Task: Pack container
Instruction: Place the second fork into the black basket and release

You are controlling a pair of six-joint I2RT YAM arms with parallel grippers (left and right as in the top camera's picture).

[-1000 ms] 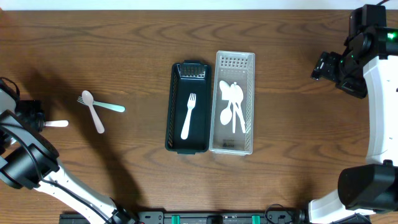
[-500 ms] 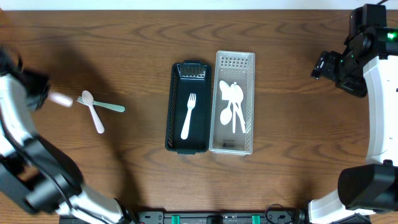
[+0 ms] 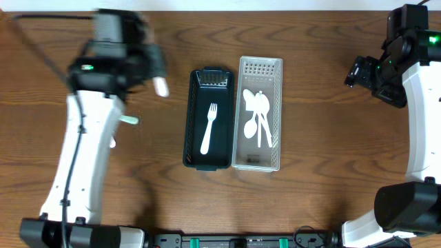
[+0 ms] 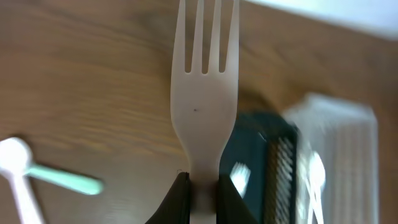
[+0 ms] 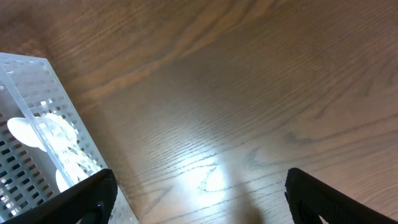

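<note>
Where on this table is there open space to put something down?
The widest bare stretch of table lies between the white basket and the right arm. The strip in front of both bins is bare too. Left of the dark bin it is crowded: the left gripper holds a white fork there, above a teal utensil.

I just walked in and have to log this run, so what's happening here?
The left end effector grips a white fork just left of the dark bin, which already holds a second fork. The clear bin beside it holds spoons. A teal utensil lies on the table. The right end effector is open, off to the side, holding nothing.
</note>
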